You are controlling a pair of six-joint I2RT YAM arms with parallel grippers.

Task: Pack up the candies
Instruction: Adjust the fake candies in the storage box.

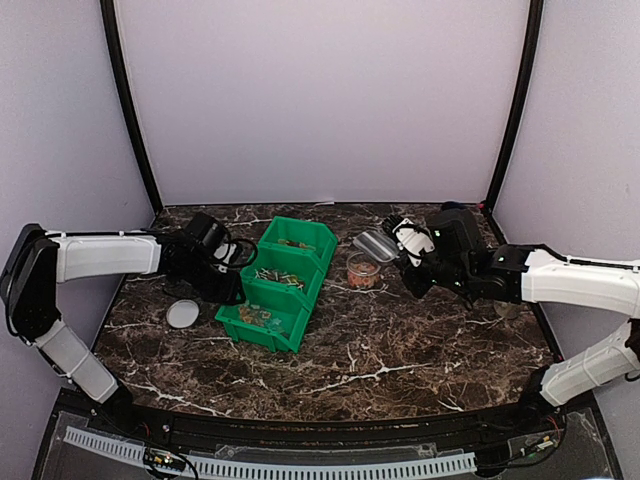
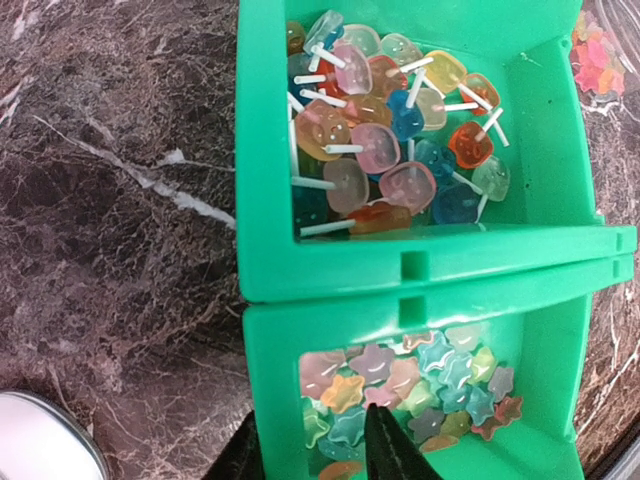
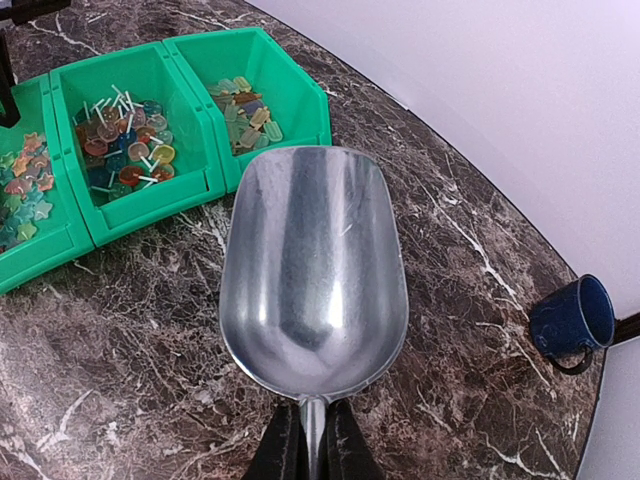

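The candies fill a green three-compartment bin (image 1: pixel 300 337): star shapes (image 2: pixel 420 385) in the near cell, lollipops (image 2: pixel 385 140) in the middle one. More orange and pink candies (image 1: pixel 362 272) lie in a small clear jar (image 1: pixel 362 261) right of the bin. My left gripper (image 2: pixel 310 420) stands open astride the star cell's left wall, with one finger (image 2: pixel 385 450) among the stars and the other outside. My right gripper (image 3: pixel 313 420) is shut on the handle of an empty metal scoop (image 3: pixel 315 265), which hovers beside the jar.
A flat whitish lid (image 1: pixel 183 314) lies on the dark marble table (image 1: pixel 400 370) left of the bin. A blue mug (image 3: pixel 572 318) stands near the right edge. Purple walls close in the back and both sides.
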